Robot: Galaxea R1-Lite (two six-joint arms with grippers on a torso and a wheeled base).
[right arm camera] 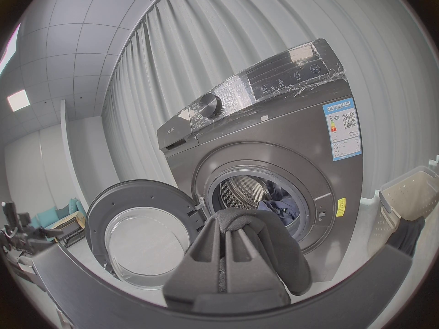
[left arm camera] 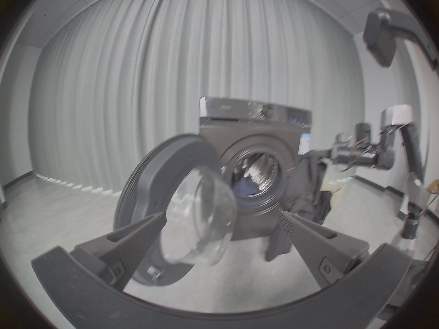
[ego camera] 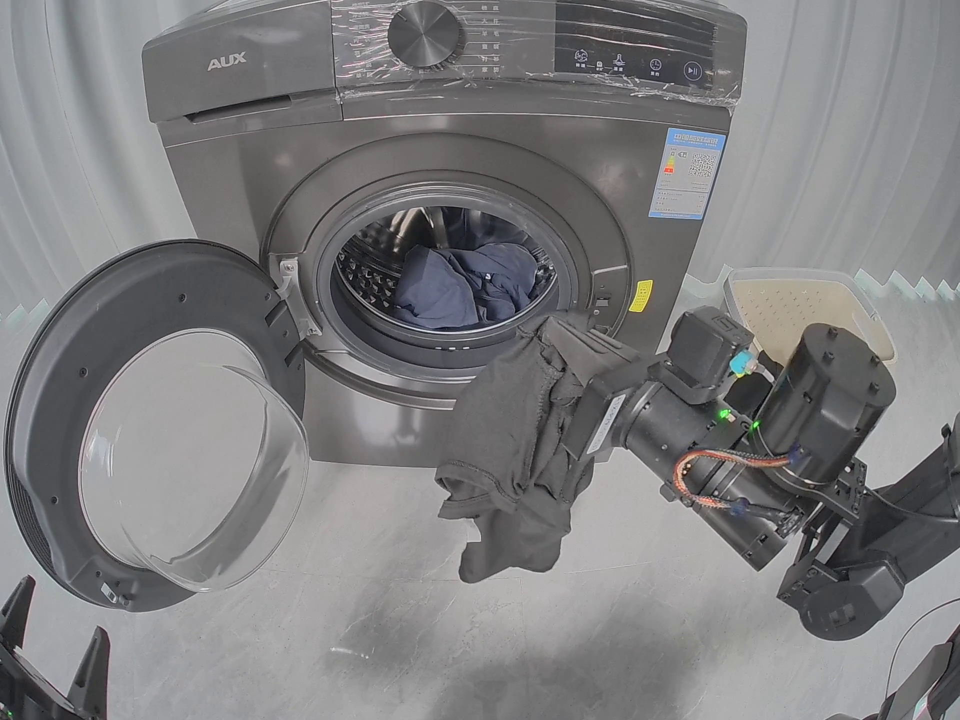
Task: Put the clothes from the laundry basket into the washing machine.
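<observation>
Washing machine [ego camera: 250, 172]: we see it standing on the floor against a pale curtain [ego camera: 860, 102], front towards us.
Door [ego camera: 150, 422]: swung fully open on the robot's left side, its glass bowl facing outward.
Drum [ego camera: 365, 272]: dark blue clothes [ego camera: 465, 282] lie heaped inside, towards the front lip.
Right gripper [ego camera: 570, 352]: clenched on a dark grey garment [ego camera: 510, 452], held just in front of the drum opening's lower rim, on its right side.
Dark grey garment: we find it bunched over the fingers [right arm camera: 203, 257] and hanging loose below them, clear of the floor and outside the drum.
Laundry basket [ego camera: 800, 302]: cream and perforated, on the floor just beside the machine's right side; a dark cloth [right arm camera: 407, 234] hangs over its near wall.
Left gripper [left arm camera: 224, 234]: released, fingers spread wide, low on the left and well apart from the door.
</observation>
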